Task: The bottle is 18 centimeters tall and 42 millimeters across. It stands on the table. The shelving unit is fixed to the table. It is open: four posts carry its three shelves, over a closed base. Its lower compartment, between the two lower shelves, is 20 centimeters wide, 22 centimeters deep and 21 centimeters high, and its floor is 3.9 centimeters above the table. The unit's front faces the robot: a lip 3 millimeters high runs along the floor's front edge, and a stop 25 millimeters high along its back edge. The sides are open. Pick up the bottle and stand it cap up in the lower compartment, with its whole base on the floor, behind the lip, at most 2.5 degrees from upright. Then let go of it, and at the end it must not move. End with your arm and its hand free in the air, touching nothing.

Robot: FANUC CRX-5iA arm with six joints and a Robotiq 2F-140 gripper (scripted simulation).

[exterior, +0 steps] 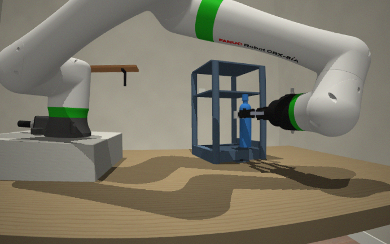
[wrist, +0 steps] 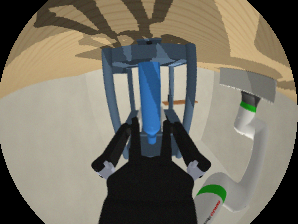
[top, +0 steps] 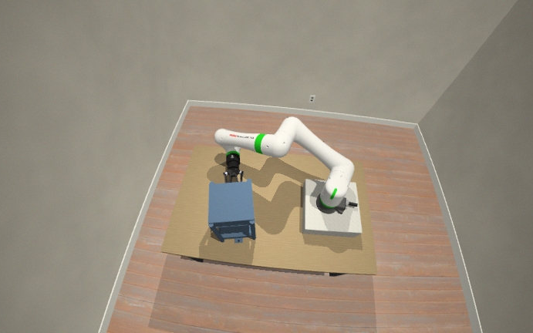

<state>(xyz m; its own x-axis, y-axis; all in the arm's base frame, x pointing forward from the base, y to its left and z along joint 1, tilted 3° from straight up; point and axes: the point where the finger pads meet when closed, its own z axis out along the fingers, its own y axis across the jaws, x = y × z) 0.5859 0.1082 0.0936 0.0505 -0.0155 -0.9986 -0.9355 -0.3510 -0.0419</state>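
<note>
You had the gripper [exterior: 242, 114] clamped on the bottle [exterior: 245, 127], its fingers pressed to either side of the blue body about two thirds of the way up, just under the shoulder. The gripper reached in level from the shelf's [exterior: 215, 112] front side, with the wrist out beyond the posts. In the exterior view the bottle stood cap up and looked upright, inside the lower compartment near the front posts, its cap just below the middle shelf. Its foot sat at the level of the compartment floor; you could not tell from these views whether it rested on the floor or hung a hair above it, nor whether the whole base lay behind the lip.

In the top view the shelf stood toward the left edge of the desk [top: 276, 244], roughly midway between the near and far edges, and its top board hid the bottle entirely. The gripper [top: 232, 176] met the shelf [top: 231, 203] on the side facing the far edge. The arm [top: 301, 136] ran along the far edge from its grey pedestal [top: 351, 227] near the right edge. In the wrist view the bottle [wrist: 150, 99] ran straight out between the fingers, framed by the posts.
</note>
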